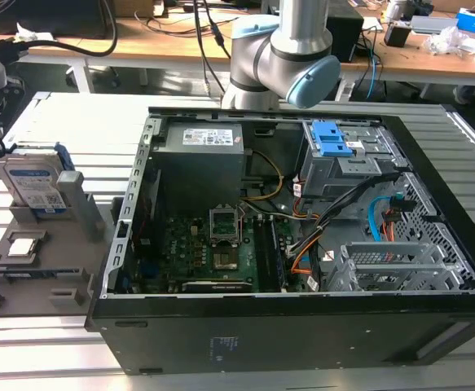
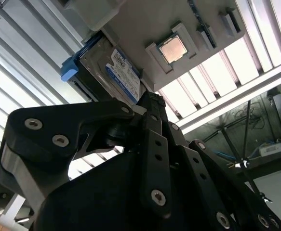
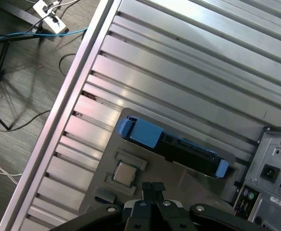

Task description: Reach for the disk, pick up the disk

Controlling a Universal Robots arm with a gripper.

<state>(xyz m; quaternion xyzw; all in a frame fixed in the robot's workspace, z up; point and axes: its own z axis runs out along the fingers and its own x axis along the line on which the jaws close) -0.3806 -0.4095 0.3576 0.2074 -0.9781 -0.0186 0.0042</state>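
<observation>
Exterior view: your disk (image 1: 32,183) stands on edge in a slot of the grey holder (image 1: 62,273), with nothing touching it.
Your gripper (image 3: 153,186) hangs above the holder, clear of the disk. Its jaws look pressed together with nothing between them, though the linkage partly hides the tips in the second wrist view, so treat that as likely rather than certain. You can see the disk's blue bracket (image 3: 145,134) along its upper edge in the first wrist view. A square CPU chip (image 1: 21,248) lies flat in a recess of the holder, near the disk. The open computer case (image 1: 302,244) sits just beside the holder.
</observation>
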